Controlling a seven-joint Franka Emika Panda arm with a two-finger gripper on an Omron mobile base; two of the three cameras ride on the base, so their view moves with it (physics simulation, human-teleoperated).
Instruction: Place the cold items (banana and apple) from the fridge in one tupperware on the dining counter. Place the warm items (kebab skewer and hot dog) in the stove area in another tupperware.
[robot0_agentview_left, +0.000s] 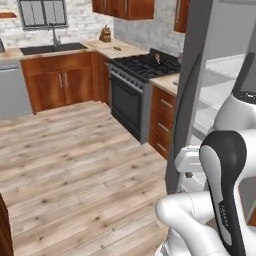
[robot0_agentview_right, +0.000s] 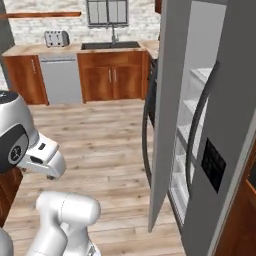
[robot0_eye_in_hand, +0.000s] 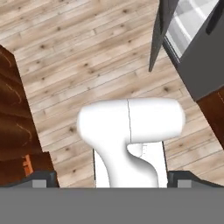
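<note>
Left base view: the black gas range (robot0_agentview_left: 142, 65) is sitting beyond open plank floor (robot0_agentview_left: 75, 160).

Right base view: the tall grey steel fridge (robot0_agentview_right: 220, 150) is standing with one door open, its clear shelves showing.

Hand view: the gripper (robot0_eye_in_hand: 111, 180) is pointing floorward, jaws spread wide, holding nothing, beside the fridge's door edge.

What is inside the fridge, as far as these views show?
The fridge stands with one door swung open. Inside, pale clear shelves are stacked and look bare where visible. The open door and the closed door cover much of the interior, so no banana or apple can be confirmed.
</note>
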